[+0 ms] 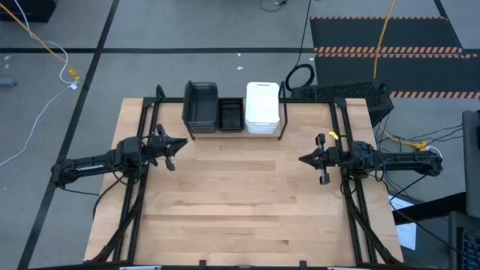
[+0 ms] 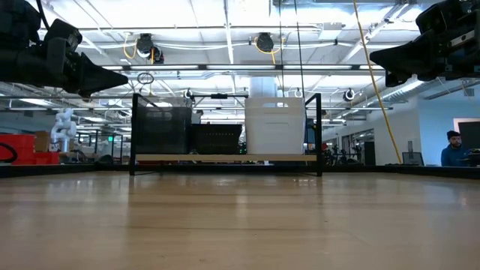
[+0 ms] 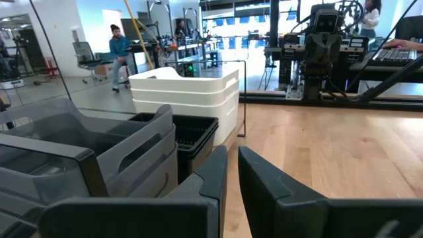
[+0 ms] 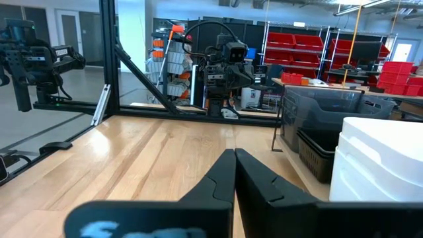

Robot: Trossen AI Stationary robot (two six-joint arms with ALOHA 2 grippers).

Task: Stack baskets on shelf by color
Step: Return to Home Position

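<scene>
From above, we see the shelf (image 1: 282, 120) at the far edge of the table (image 1: 240, 210). It carries three sorted piles: the dark grey baskets (image 1: 201, 105) at the end nearest the left arm, the black mesh baskets (image 1: 230, 116) in its middle, and the white baskets (image 1: 262, 107) at its other end. No basket lies off the shelf, so we judge the sorting done. The left gripper (image 1: 182, 143) hangs just in front of the shelf's grey end. The right gripper (image 1: 303, 159) is in front of and a little beyond its white end. Both are apart from the shelf, which suits parking.

At table height, every pile rests on the shelf's wooden board, and both grippers show above its top rods, clear of the piles.

The left wrist camera shows that gripper's fingers (image 3: 215, 168) drawn nearly together and gripping nothing.

The right wrist camera shows its fingers (image 4: 261, 175) pressed together, likewise empty, with the shelf's white pile nearest.
</scene>
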